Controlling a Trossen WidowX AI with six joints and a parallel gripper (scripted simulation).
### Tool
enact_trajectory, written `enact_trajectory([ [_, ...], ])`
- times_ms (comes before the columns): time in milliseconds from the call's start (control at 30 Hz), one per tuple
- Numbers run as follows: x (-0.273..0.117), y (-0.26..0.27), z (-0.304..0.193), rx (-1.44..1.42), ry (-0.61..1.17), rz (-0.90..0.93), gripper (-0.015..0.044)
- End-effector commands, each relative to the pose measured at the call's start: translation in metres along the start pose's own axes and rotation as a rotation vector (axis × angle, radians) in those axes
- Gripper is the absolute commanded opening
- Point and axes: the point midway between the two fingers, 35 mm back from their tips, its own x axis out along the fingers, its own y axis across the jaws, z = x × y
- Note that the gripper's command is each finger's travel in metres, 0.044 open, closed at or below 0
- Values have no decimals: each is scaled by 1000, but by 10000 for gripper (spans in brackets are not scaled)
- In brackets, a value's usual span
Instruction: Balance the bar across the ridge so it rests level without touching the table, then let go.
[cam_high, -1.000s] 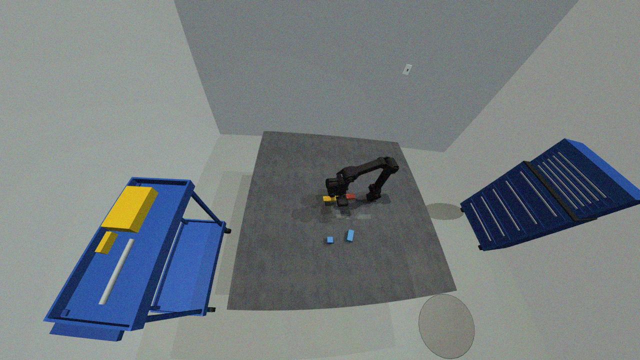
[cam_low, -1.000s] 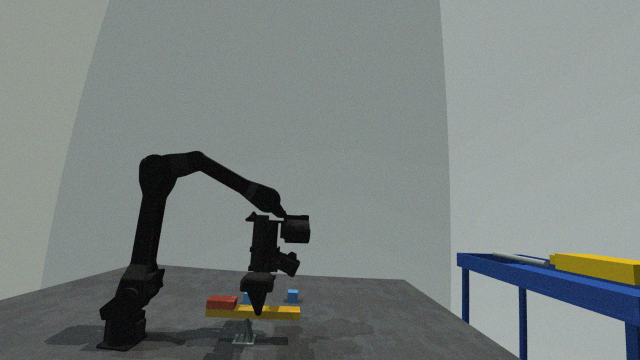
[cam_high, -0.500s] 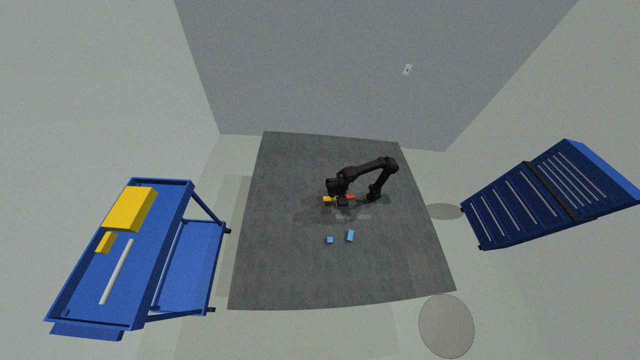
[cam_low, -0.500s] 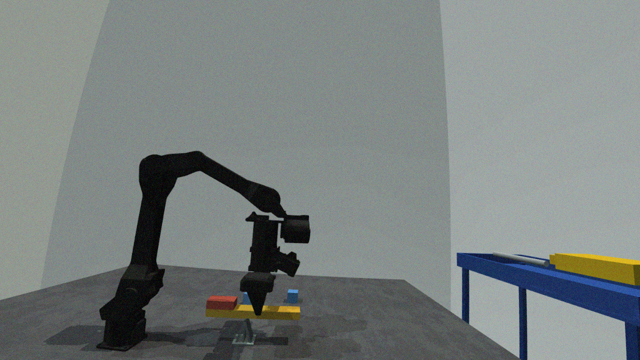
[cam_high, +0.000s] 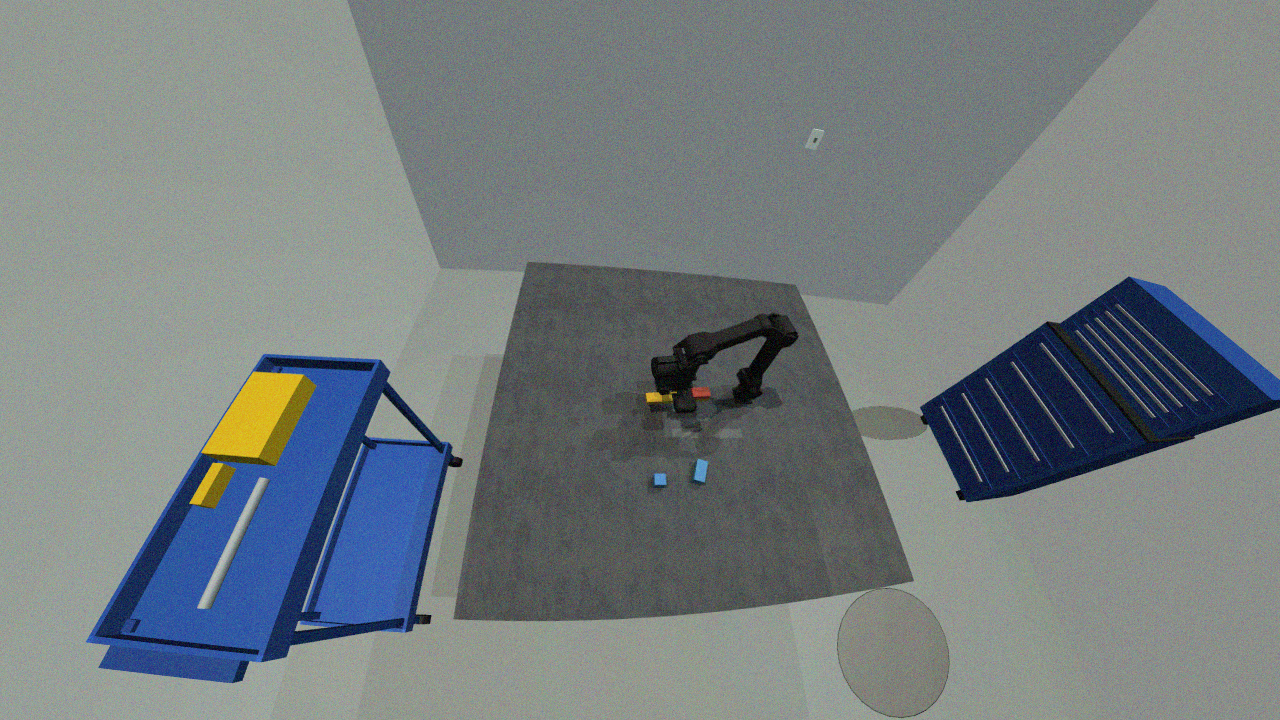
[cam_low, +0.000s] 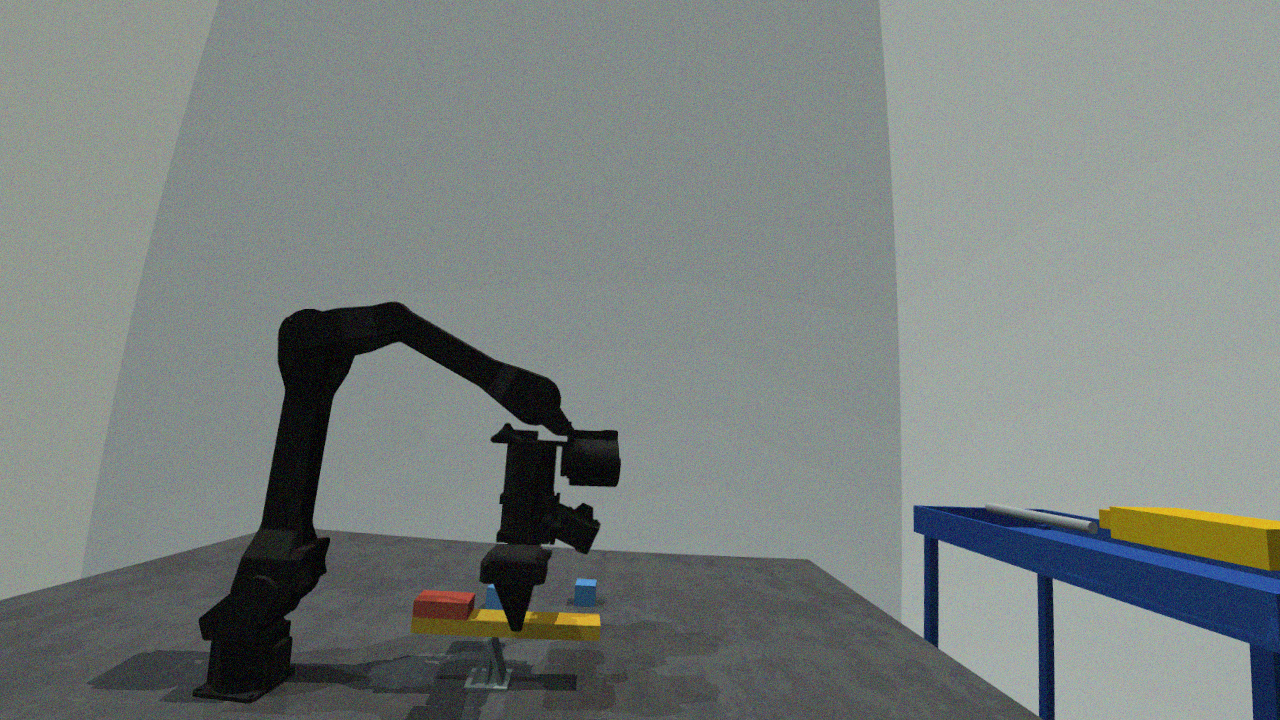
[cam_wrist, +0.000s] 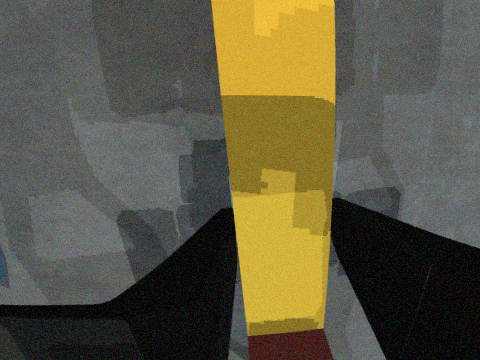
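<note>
Bar (cam_low: 572, 624) lying across the ridge (cam_low: 489, 667), my gripper (cam_low: 516, 617) closed on it.

On the dark table (cam_low: 805, 626) my arm (cam_low: 295, 429) bends over and points the gripper straight down at the middle of the yellow bar. The bar sits about level on the small grey ridge, both ends clear of the table top. In the wrist view my fingers stand narrowly parted on either side of the bar, with the tip of each one against it, so I am clamping it. A red block (cam_low: 443, 604) rests on the bar's end nearest my base. Two small blue blocks (cam_low: 584, 591) stand on the table beyond, well apart from the bar.
</note>
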Motion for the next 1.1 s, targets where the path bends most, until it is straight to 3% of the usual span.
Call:
enact_trajectory([
  [0, 0, 0, 0, 0, 0, 0, 170],
  [933, 0, 0, 0, 0, 0, 0, 185],
  [1067, 0, 0, 0, 0, 0, 0, 290],
])
